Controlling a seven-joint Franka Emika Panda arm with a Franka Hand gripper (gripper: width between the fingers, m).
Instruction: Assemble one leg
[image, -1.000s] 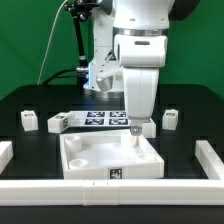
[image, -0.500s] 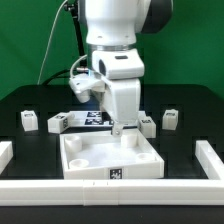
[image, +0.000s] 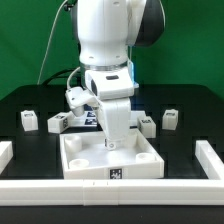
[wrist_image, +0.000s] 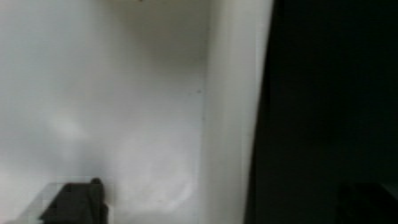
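The large white tray-shaped piece (image: 88, 170) lies at the front middle of the black table. My gripper (image: 110, 143) hangs low over its back part, astride the rear rim. The wrist view shows the jaws (wrist_image: 222, 205) wide apart with only the tray's white surface (wrist_image: 125, 100) and rim between them, and black table beside it. Several small white legs stand behind the tray: two on the exterior view's left (image: 29, 120) (image: 57, 124) and two on the right (image: 148, 124) (image: 171, 118). The gripper holds none of them.
The marker board (image: 88, 118) lies behind the tray, partly hidden by the arm. White rails border the table at the left (image: 5, 152), the right (image: 210, 155) and the front (image: 110, 192). A green backdrop stands behind.
The arm has swung toward the exterior view's left, from beside the right-hand leg behind the tray to over the tray's middle back. The legs and tray have not moved.
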